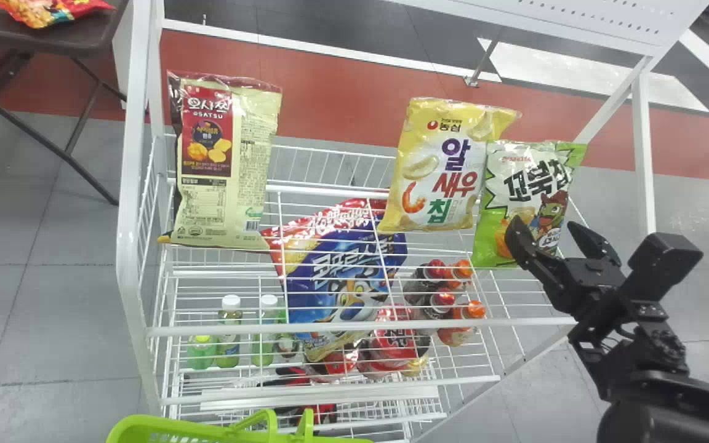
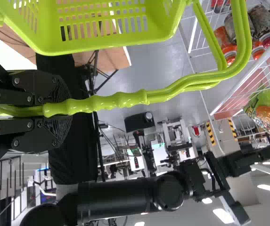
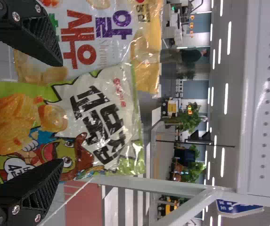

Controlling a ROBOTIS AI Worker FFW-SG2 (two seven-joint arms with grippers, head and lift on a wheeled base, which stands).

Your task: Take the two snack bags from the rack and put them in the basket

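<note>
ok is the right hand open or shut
Open: the right hand has its two fingers apart, with the green bag seen between them.

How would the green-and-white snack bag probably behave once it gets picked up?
The green-and-white snack bag would probably be light for its size, as it looks puffed out. Its wrinkled, crinkly film suggests it would give and dent under a squeeze rather than stay stiff. The glossy surface may also let it slip in a loose grip.

Up on the rack, one snack bag stands by the left edge; a second bag and a third bag – side by side – sit towards the right edge. Lower down, left bottles and right bottles flank another bag. The basket is before the near left corner.
</note>
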